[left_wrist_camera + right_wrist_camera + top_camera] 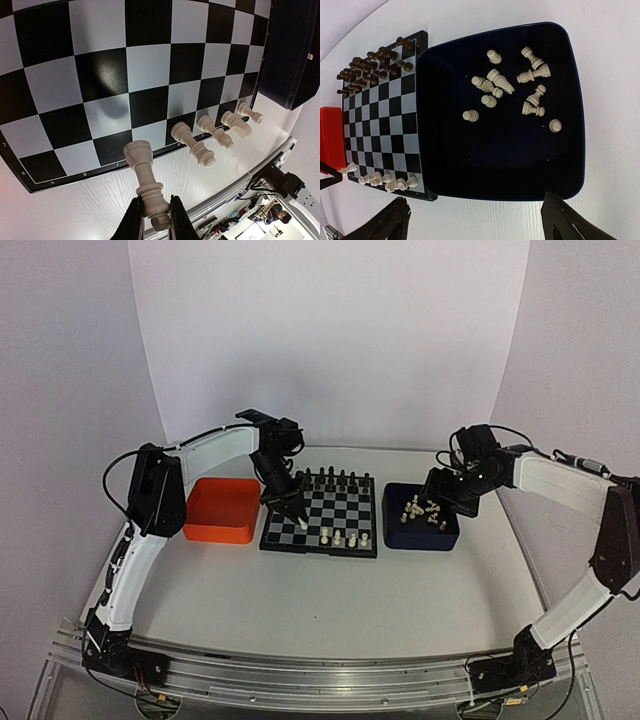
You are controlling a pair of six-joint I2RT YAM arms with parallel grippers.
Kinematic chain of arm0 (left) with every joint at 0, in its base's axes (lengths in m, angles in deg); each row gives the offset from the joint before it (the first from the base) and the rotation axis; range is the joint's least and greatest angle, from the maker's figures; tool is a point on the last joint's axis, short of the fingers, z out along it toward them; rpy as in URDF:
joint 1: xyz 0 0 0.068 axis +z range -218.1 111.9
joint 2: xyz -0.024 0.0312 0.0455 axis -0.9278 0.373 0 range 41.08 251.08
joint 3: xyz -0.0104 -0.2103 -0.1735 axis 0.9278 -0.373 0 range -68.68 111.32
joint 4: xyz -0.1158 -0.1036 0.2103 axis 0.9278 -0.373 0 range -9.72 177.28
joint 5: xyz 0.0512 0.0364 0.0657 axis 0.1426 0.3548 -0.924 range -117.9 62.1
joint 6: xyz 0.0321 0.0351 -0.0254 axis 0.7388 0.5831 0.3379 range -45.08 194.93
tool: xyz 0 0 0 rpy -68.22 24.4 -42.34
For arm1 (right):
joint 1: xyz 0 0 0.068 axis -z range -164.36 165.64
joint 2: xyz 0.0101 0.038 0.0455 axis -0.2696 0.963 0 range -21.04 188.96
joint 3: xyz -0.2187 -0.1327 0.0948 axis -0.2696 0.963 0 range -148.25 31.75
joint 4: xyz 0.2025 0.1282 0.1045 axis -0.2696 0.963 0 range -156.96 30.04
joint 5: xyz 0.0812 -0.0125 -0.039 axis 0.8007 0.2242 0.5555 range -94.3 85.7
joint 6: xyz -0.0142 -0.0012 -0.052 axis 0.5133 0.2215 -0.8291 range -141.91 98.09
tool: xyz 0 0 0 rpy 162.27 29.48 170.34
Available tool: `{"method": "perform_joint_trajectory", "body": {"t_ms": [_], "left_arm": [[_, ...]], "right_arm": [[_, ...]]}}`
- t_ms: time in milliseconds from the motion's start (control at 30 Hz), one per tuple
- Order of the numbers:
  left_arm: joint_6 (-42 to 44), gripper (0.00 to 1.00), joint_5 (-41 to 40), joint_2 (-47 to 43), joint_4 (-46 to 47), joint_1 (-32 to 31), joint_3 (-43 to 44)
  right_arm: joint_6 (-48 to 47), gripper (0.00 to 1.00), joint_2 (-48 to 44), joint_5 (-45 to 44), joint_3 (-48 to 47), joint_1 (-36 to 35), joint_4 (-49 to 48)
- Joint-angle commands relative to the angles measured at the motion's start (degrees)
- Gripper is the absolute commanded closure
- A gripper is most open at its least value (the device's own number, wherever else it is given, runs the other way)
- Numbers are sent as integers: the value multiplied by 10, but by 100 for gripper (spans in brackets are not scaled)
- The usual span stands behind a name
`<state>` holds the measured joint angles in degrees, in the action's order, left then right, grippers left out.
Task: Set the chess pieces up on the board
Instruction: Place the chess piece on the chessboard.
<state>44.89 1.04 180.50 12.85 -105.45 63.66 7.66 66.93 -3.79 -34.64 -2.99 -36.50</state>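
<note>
Here, left fingers [131, 222] pinch a cream piece [142, 167] near the board [150, 65]'s "f".

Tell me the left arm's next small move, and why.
Probably lower straight down and set the held white piece on the near row of the board, then open. The left gripper is shut on it, seemingly just above the near edge, with bare near-row squares beneath. The four white pieces already standing in that row are off to one side.

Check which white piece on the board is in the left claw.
The big one at the left end of the row, pinched by the left claw; the other four stand free.
</note>
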Motion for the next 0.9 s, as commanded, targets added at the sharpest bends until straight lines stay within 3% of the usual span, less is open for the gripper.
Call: {"method": "perform_joint_trajectory", "body": {"t_ms": [0, 867], "left_arm": [[-14, 100, 11, 14, -5, -7, 31], [-17, 97, 5, 32, -21, -28, 33]], "right_arm": [[-7, 11, 2, -5, 4, 5, 7], [1, 11, 17, -2, 4, 12, 7]]}}
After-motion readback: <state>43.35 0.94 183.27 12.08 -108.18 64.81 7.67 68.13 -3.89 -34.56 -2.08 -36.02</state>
